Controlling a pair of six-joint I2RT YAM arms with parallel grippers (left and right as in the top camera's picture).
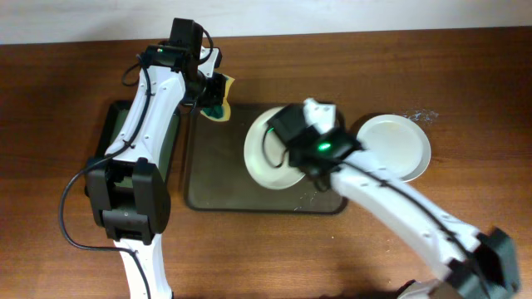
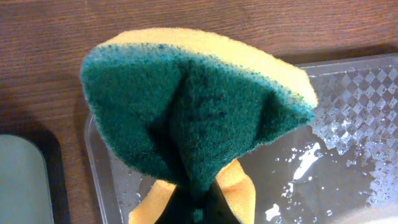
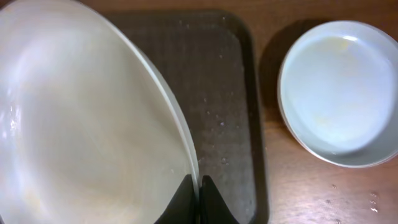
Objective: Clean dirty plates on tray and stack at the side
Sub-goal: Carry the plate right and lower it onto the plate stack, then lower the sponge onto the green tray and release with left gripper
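Observation:
My right gripper (image 3: 199,190) is shut on the rim of a white plate (image 3: 87,124) and holds it tilted above the dark brown tray (image 3: 227,106). In the overhead view this plate (image 1: 259,154) hangs over the tray's (image 1: 220,178) right half, with the right gripper (image 1: 289,158) at its right edge. My left gripper (image 2: 199,208) is shut on a folded green-and-yellow sponge (image 2: 193,106). In the overhead view the left gripper (image 1: 212,98) holds the sponge (image 1: 219,93) over the tray's far left corner. Another white plate (image 1: 397,145) lies on the table right of the tray, also in the right wrist view (image 3: 339,93). A third plate is not visible.
A smaller green tray (image 1: 115,133) lies left of the brown tray, partly under my left arm; its corner shows in the left wrist view (image 2: 18,180). The brown tray's floor (image 2: 336,155) is wet with droplets. Droplets also lie on the wood (image 1: 420,116) beyond the white plate on the table.

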